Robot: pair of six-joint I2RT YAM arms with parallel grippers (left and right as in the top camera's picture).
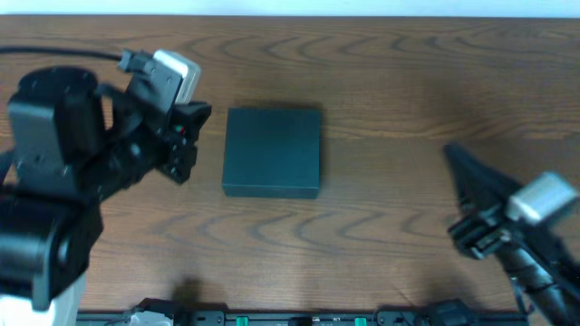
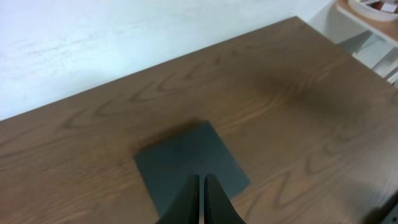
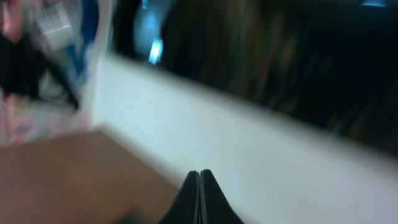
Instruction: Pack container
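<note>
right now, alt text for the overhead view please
A closed dark teal square cardboard box lies on a brown wood-grain tabletop. The left gripper, shut, sits just left of it; the right gripper, shut and empty, is far right.

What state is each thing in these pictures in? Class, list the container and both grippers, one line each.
container: lid shut, lying flat on the table.
left gripper: shut, empty, beside the container's left side, not touching it.
right gripper: shut, empty, far off to the container's right.
</note>
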